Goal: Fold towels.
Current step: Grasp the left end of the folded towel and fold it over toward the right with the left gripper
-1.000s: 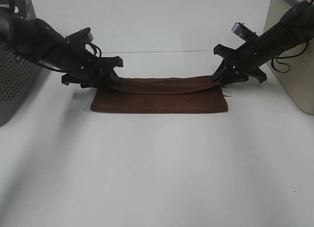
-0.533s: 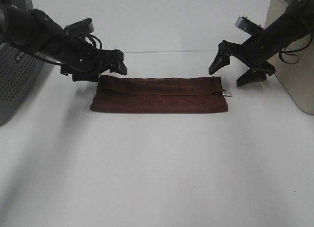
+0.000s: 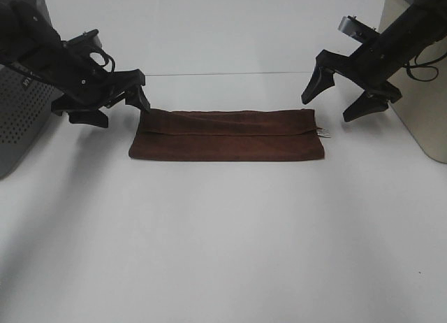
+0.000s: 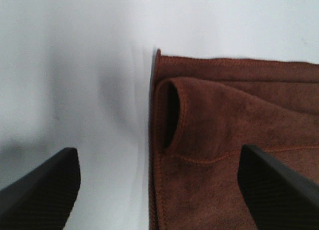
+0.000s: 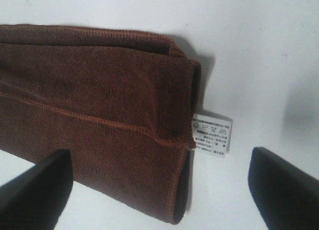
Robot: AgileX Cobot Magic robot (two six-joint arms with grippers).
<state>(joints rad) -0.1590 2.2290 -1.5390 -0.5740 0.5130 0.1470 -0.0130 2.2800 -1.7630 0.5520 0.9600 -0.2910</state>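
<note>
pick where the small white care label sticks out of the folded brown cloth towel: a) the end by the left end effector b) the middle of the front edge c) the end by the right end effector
C: the small white care label pokes out of the folded brown cloth towel at the end beside the right end effector.

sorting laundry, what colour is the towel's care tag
White with dark print; the care tag shows best in the right wrist view.

Fingers [image 4: 45, 190] apart on left gripper [image 3: 124, 113], right gripper [image 3: 327, 108]
</note>
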